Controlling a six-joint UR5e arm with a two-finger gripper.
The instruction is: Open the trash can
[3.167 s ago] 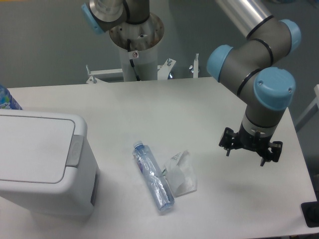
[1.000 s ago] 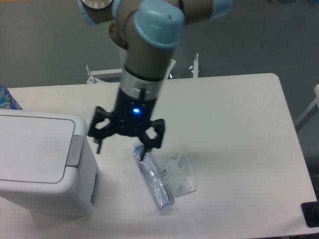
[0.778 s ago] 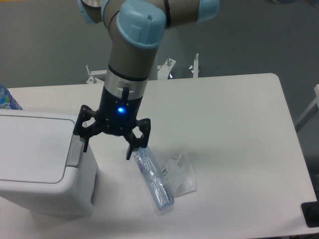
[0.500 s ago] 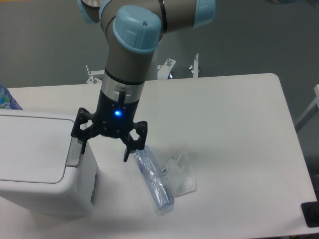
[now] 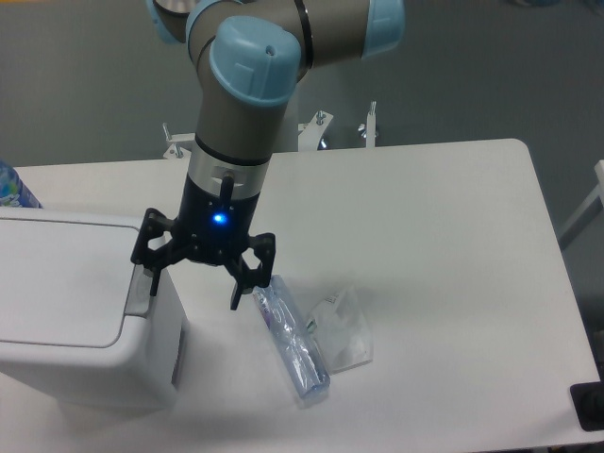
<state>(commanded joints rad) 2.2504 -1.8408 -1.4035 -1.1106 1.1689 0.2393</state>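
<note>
We see the trash can [image 5: 75,311] with its lid down. Our pincer [image 5: 195,283], fingers spread apart and empty, hangs over the grey tab [image 5: 140,294]; pressing it remains.

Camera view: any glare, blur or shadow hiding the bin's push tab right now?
Camera view: sharp and evenly lit, no glare on the trash can; the open gripper overlaps the grey tab, hiding its upper part; only a soft shadow beside the bottle.
</note>
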